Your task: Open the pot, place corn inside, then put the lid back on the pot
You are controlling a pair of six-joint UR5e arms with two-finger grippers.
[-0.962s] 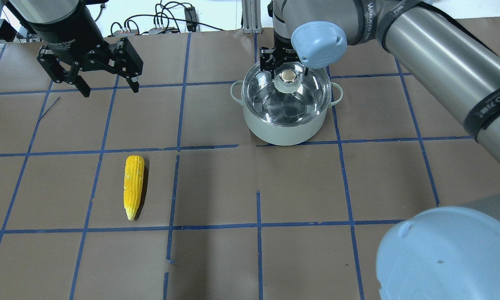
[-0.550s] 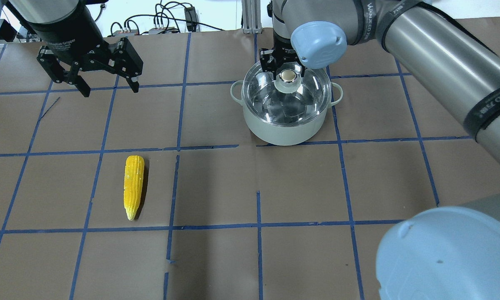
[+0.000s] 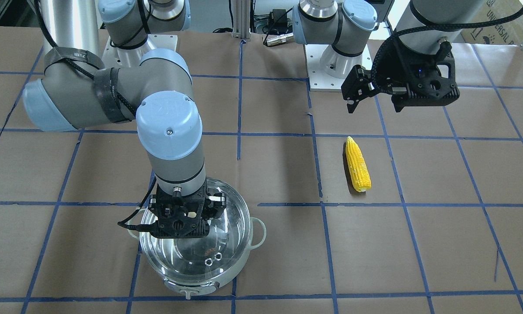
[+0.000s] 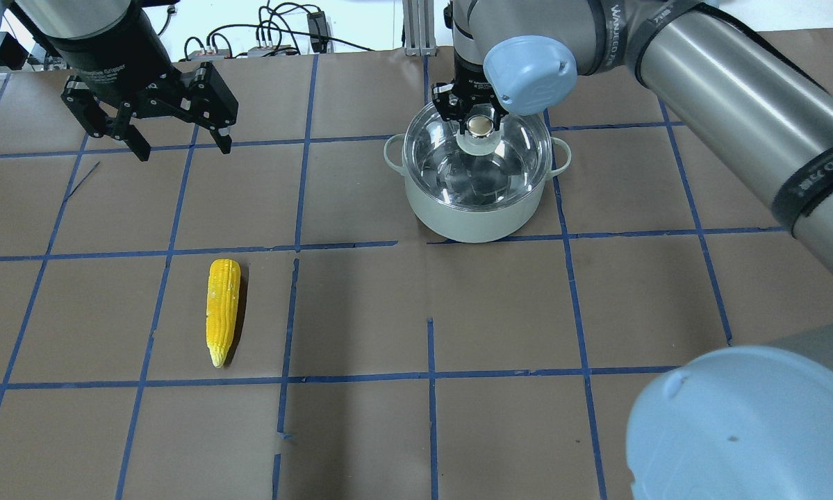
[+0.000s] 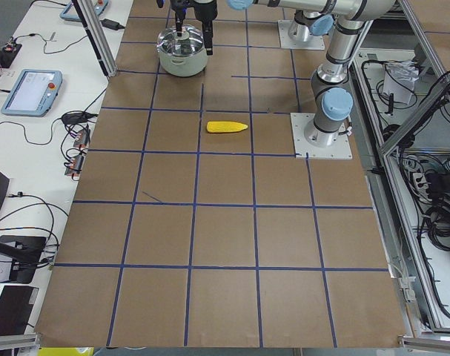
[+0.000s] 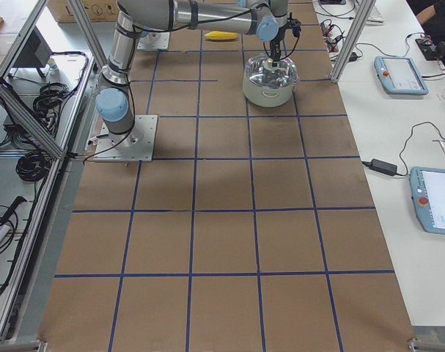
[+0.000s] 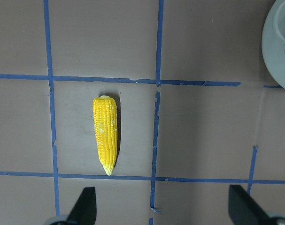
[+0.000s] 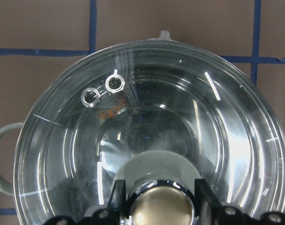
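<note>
Right gripper is closing on the knob of the lid. In the right wrist view both fingers sit close to the knob's chrome sides. The lid is seated flat on the pot, two vent holes on the operators' side.

The pot stands on the far right part of the table, across a blue tape line. The corn lies flat in a grid square on the robot's left, pointed end toward the robot, well apart from the pot.

Left gripper hangs above the table beyond the corn, jaws spread wide, holding nothing.

Versus 1.0 s ago, we see the right fingers go from wide of the knob to closing in on it. Pot, lid, corn and left gripper haven't moved.

For writing, we read "UNIVERSAL" on a cardboard box behind the robot. The strap on the right arm carries white lettering we can't read cleanly.
</note>
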